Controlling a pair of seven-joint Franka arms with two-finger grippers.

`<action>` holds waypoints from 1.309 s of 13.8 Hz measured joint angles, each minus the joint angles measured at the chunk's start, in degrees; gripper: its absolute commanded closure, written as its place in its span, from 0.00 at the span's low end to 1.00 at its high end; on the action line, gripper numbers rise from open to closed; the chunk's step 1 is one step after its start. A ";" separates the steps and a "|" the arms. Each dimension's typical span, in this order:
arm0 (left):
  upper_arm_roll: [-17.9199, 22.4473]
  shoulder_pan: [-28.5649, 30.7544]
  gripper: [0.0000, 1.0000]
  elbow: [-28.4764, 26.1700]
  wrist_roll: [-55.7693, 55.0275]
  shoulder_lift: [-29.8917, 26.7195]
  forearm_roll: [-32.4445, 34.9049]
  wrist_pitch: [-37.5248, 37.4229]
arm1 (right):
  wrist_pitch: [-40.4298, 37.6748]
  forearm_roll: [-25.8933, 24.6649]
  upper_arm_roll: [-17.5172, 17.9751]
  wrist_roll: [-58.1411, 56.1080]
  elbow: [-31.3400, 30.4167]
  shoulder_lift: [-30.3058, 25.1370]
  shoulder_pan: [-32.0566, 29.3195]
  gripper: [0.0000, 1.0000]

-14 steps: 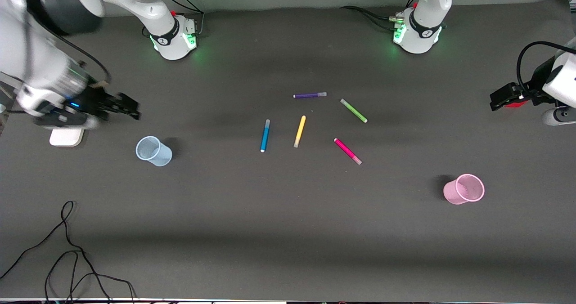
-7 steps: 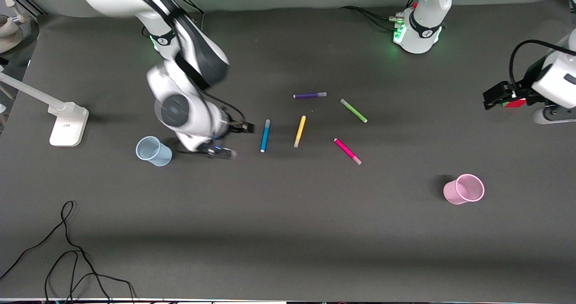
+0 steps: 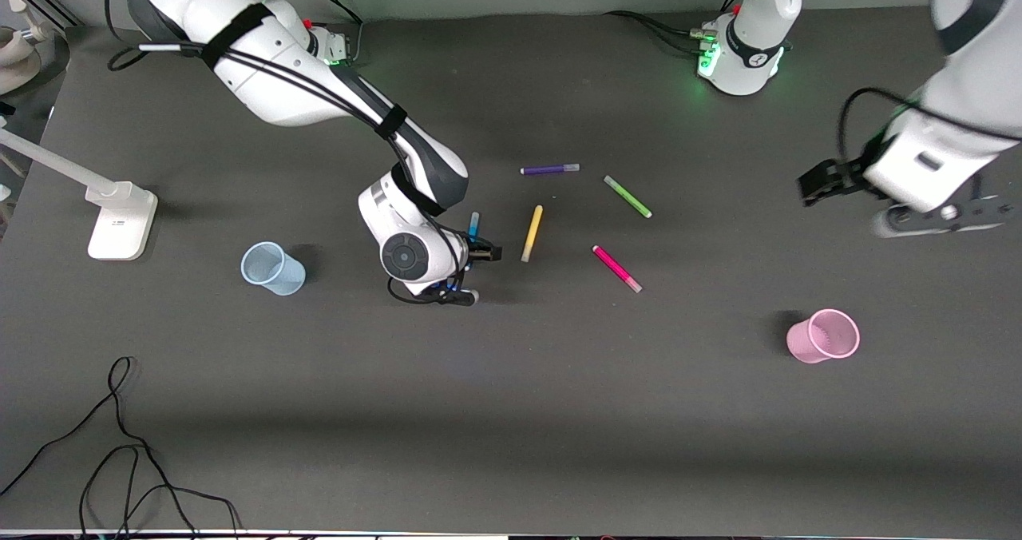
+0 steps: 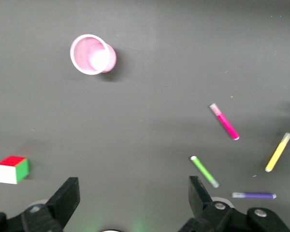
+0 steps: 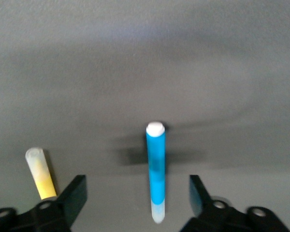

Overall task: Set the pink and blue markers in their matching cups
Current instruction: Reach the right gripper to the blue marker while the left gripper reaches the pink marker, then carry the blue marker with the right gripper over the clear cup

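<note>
Blue marker (image 5: 155, 170) lies ungrasped between open right gripper (image 5: 135, 200) fingers, pink marker (image 3: 616, 268) at its 3 o'clock; left gripper (image 4: 133, 205) open, aloft; both cups empty.

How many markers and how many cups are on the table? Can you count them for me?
Markers: 5 - blue, yellow, purple, green, pink
Cups: 2 - pale blue, pink
Total: 7
</note>
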 measured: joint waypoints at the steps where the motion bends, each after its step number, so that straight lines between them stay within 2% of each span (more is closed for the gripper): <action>1: -0.05 -2.19 0.00 0.33 -3.51 1.52 0.00 0.60 | 0.00 -0.18 -0.03 0.00 0.15 0.10 -0.05 0.30; 2: -0.13 -4.37 0.00 0.43 -7.03 3.15 0.00 1.50 | 0.00 -0.91 -0.05 0.00 0.29 0.09 -0.12 0.35; 6: -0.27 -13.02 0.00 0.32 -21.00 12.85 0.00 8.46 | 0.18 -4.37 -0.42 0.07 0.37 0.56 -0.24 0.35; 7: -0.27 -14.61 0.01 0.25 -23.68 15.74 0.01 10.19 | 0.71 -4.47 -0.56 0.07 0.29 0.83 -0.27 0.41; 9: -0.28 -16.79 0.02 -0.19 -28.34 20.81 0.01 13.49 | 2.18 -4.55 -0.67 0.07 0.15 1.37 -0.29 0.72; 11: -0.27 -17.46 0.07 -2.28 -30.32 23.82 -0.17 17.17 | 2.51 -4.58 -0.68 0.07 0.14 1.62 -0.28 0.88; 12: -0.18 -17.43 0.09 -4.41 -30.61 24.53 -0.35 19.96 | 2.54 -4.59 -0.68 0.07 0.14 1.62 -0.28 1.00; 15: 0.10 -17.26 0.09 -12.79 -31.74 24.91 -0.79 30.80 | 2.59 -4.60 -0.68 0.08 0.22 1.60 -0.29 1.00; 16: 0.06 -17.34 0.12 -14.56 -33.18 24.93 -0.86 33.04 | 2.71 -4.61 -0.68 0.07 0.27 1.59 -0.33 1.00; 18: -0.03 -17.82 0.13 -16.46 -35.41 24.94 -0.88 35.75 | 2.82 -4.69 -0.70 0.07 0.76 1.23 -0.67 1.00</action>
